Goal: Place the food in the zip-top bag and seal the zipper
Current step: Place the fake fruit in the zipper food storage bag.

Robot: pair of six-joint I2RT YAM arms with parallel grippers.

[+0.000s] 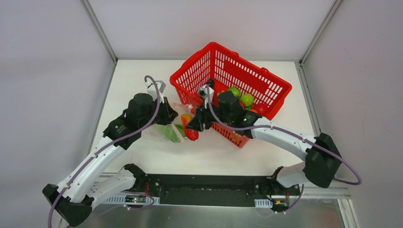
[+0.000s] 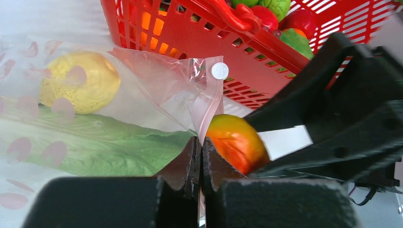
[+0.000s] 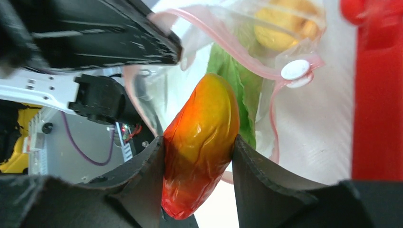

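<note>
The clear zip-top bag [image 1: 172, 129] lies left of the red basket, its mouth facing the basket. Inside it are the leafy cabbage [image 2: 95, 142] and the yellow fruit [image 2: 78, 81]. My left gripper [image 2: 200, 151] is shut on the bag's mouth edge at the pink zipper [image 2: 213, 107] and holds it up. My right gripper [image 3: 198, 142] is shut on an orange-red toy piece [image 3: 202, 137], which is at the bag's mouth. In the top view the left gripper [image 1: 168, 115] and right gripper [image 1: 194, 124] are close together over the bag. The zipper [image 3: 223, 39] stands open.
The red plastic basket [image 1: 266, 78] stands tilted behind and right of the bag, holding green fruits [image 1: 240, 98] and red pieces [image 2: 266, 16]. Its wall [image 2: 190, 42] is close beyond the bag's mouth. White walls enclose the table on the left, back and right.
</note>
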